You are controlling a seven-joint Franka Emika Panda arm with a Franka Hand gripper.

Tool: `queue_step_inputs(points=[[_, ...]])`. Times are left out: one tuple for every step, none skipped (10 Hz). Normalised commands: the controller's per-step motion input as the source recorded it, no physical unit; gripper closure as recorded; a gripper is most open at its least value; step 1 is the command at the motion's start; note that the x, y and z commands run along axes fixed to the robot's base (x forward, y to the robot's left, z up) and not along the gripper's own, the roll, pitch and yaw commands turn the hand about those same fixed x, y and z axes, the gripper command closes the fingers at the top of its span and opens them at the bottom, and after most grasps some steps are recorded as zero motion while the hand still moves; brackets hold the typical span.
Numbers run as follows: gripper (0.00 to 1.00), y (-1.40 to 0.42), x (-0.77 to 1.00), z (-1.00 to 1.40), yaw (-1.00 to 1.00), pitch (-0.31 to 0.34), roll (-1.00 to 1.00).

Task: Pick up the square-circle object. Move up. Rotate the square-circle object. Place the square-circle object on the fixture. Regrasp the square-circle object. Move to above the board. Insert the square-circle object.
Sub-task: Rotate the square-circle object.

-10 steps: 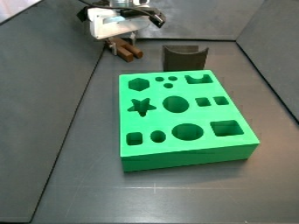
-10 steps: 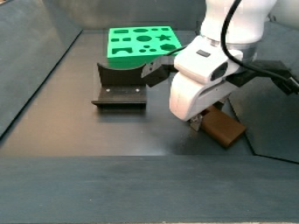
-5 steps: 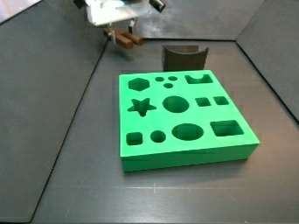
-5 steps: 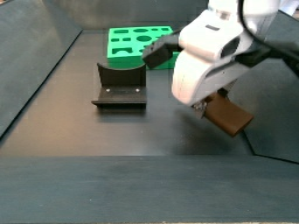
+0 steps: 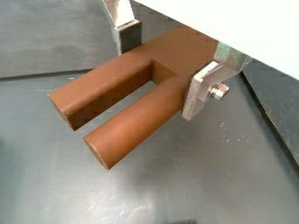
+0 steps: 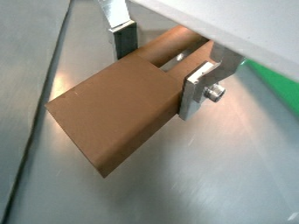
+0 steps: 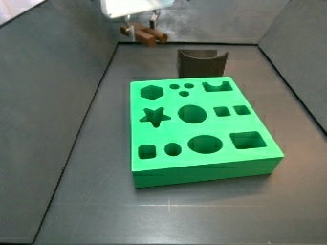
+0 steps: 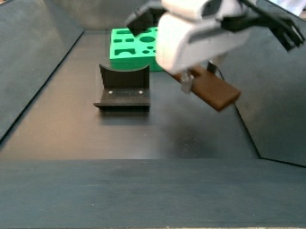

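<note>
1. Brown and wood-like, the small elongated square-circle object with two parallel prong-like legs sat clamped in the gripper, well above the dark grey floor.
2. Flat silver finger plates pressed against both sides of the piece's solid end in both wrist views, while its two legs stuck out free beyond them.
3. Seen from its flat side in a wrist view, the square-circle object showed one broad brown face, with the gripper closed narrowly on it.
4. In a side view the gripper hung below the white wrist housing, and the square-circle object was tilted in the air to one side of the fixture, apart from it.
5. Beyond the dark L-shaped fixture lay the large bright green rectangular board with its cut-out holes.
6. Another side view showed the board in the middle of the floor, the fixture just behind it, and the square-circle object held high near the back wall by the gripper.
</note>
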Motion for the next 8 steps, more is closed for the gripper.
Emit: queue_step_inputs(points=[[1.00,-0.10,0.09,0.34,0.04,0.115,0.10],[1.00,-0.03,0.03,0.21,0.04,0.116,0.12],[1.00,0.00,0.00,0.00,-1.00,0.000,0.00],[1.00,0.01,0.01,-0.06,-1.00,-0.001,0.00],[1.00,0.02,0.02,-0.04,-1.00,-0.002,0.00],[1.00,0.02,0.02,-0.03,-1.00,-0.003,0.00],[1.00,0.01,0.03,-0.02,-1.00,-0.003,0.00],[1.00,0.01,0.03,-0.02,-1.00,-0.003,0.00]])
